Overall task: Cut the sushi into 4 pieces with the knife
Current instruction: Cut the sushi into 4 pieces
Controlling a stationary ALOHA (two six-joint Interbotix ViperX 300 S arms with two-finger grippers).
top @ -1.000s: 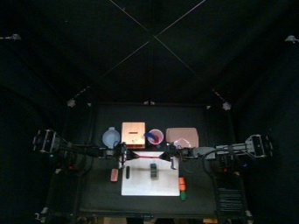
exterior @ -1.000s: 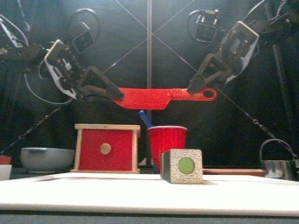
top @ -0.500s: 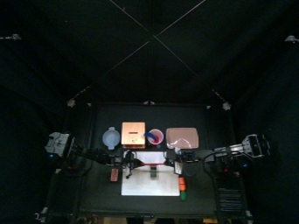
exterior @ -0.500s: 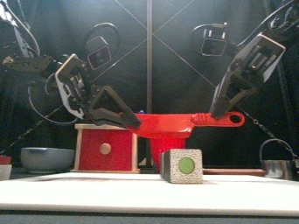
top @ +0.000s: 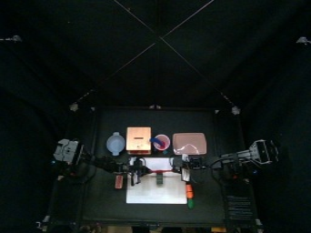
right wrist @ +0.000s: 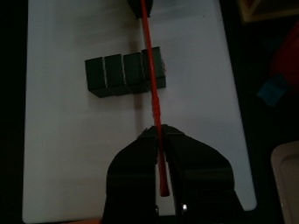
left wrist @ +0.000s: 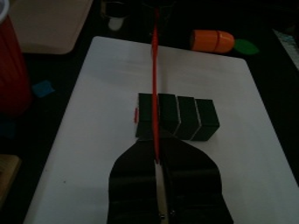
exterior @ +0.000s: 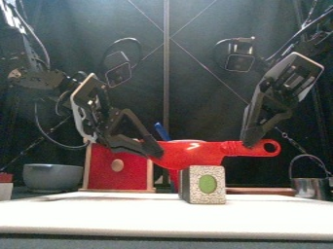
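The red knife (exterior: 208, 151) hangs level just above the sushi roll (exterior: 202, 184), which lies on the white cutting board (exterior: 166, 209). My left gripper (exterior: 147, 149) is shut on the blade end. My right gripper (exterior: 255, 146) is shut on the handle end. In the left wrist view the knife (left wrist: 156, 79) runs edge-on over the dark roll (left wrist: 176, 117), near the seam of one end block. In the right wrist view the knife (right wrist: 152, 96) likewise crosses the roll (right wrist: 124, 73) near one end. From above, the knife (top: 159, 169) spans the board's (top: 158, 187) back part.
Behind the board stand the wooden box (exterior: 120, 165), the red cup (top: 162, 142), the pink tray (top: 190, 142) and the blue-grey bowl (exterior: 53, 176). A metal cutter (exterior: 309, 185) stands at the right. An orange toy (left wrist: 215, 39) and a small red toy (top: 119, 182) lie beside the board.
Both grippers have come down together with the knife, from well above the cup to just over the sushi roll. The roll has not moved.
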